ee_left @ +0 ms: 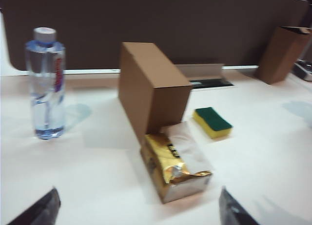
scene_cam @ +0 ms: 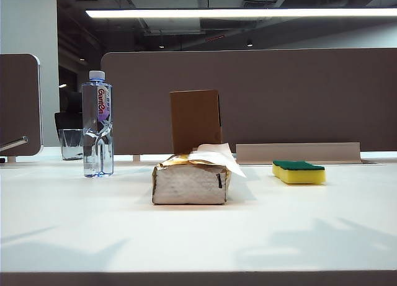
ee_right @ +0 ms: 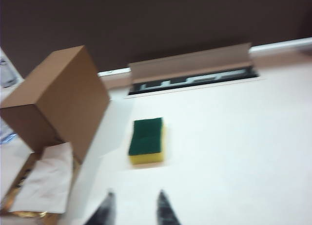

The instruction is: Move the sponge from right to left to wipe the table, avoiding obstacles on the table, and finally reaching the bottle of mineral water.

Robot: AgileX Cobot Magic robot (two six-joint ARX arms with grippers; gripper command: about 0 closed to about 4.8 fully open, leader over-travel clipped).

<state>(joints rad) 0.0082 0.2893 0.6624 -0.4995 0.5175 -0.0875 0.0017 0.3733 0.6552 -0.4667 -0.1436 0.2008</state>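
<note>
On a white surface (scene_cam: pixel 74 224), left to right: a bottle of mineral water (scene_cam: pixel 97 125); a tissue pack (scene_cam: pixel 191 182) with a cardboard box (scene_cam: pixel 195 120) behind it; a sponge (scene_cam: pixel 299 172), green side up. The left hand (ee_left: pixel 139 210) hangs spread wide, with the sponge at its one o'clock beyond the pack. The right hand (ee_right: pixel 134 210), slightly parted and empty, has the sponge at twelve o'clock.

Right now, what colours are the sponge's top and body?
The sponge has a dark green top over yellow foam. The right wrist view shows it best.
</note>
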